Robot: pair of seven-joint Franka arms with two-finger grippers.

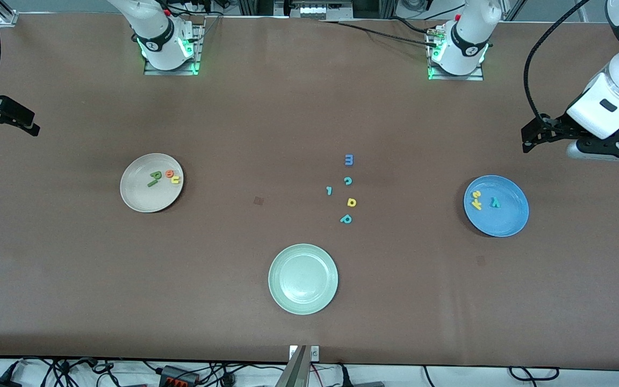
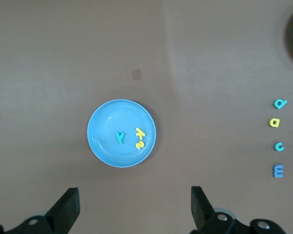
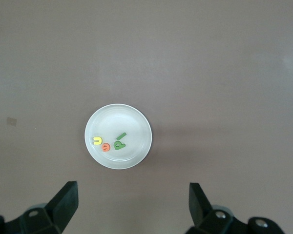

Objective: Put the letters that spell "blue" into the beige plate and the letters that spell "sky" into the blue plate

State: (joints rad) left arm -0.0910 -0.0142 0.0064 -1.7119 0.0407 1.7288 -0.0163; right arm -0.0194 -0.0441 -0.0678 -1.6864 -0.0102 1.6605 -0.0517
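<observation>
**Both words sorted, both grippers wide and empty**

From my station I see the beige plate point(image 1: 151, 183) toward the right arm's end of the table. In it lie the green b point(image 1: 156, 174), the dark green l point(image 1: 152, 183), the orange e point(image 1: 169, 173) and the yellow u point(image 1: 175, 179), bunched together on the side of the plate nearest the middle of the table; e and u touch or nearly touch.

The blue plate point(image 1: 496, 206) sits toward the left arm's end. It holds the yellow s point(image 1: 476, 194) and yellow k point(image 1: 475, 203) close together, with the teal y point(image 1: 495, 202) just beside them.

Between the two plates, loose on the brown table point(image 1: 73, 269), I count a blue m point(image 1: 348, 159), a teal c point(image 1: 347, 181), a small teal hooked letter point(image 1: 329, 190), a yellow loop-and-stem letter point(image 1: 351, 202) and a teal loop-and-stem letter point(image 1: 346, 219). A pale green plate point(image 1: 303, 278) lies nearer the front camera than these, with nothing in it.

The left gripper point(image 2: 134, 204) hangs in the air near the blue plate, fingers spread fully apart, gripping nothing. The right gripper point(image 3: 133, 202) hangs near the beige plate, equally wide and empty-handed. I see each plate whole in its own wrist view, between the two dark fingers.
</observation>
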